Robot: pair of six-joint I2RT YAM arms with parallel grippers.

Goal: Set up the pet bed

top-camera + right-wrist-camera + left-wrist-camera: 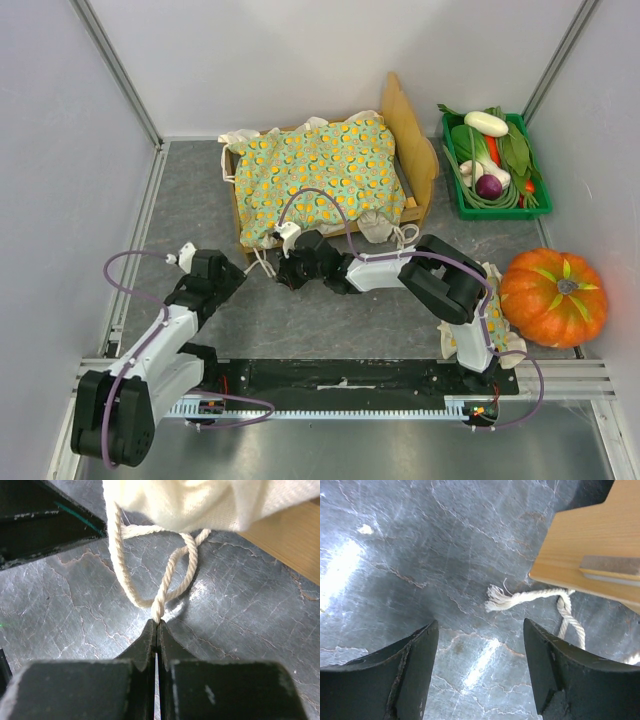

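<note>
On the surface (330, 320) by the pet bed (412, 150), a cord (172, 580) is pinched by the right end effector (156, 626), the left end effector (481, 645) spread wide; knotting is judged next.

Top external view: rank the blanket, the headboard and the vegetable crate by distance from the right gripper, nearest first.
1. Blanket, just behind the right gripper.
2. Headboard, back right.
3. Vegetable crate, beyond it, far right.
</note>
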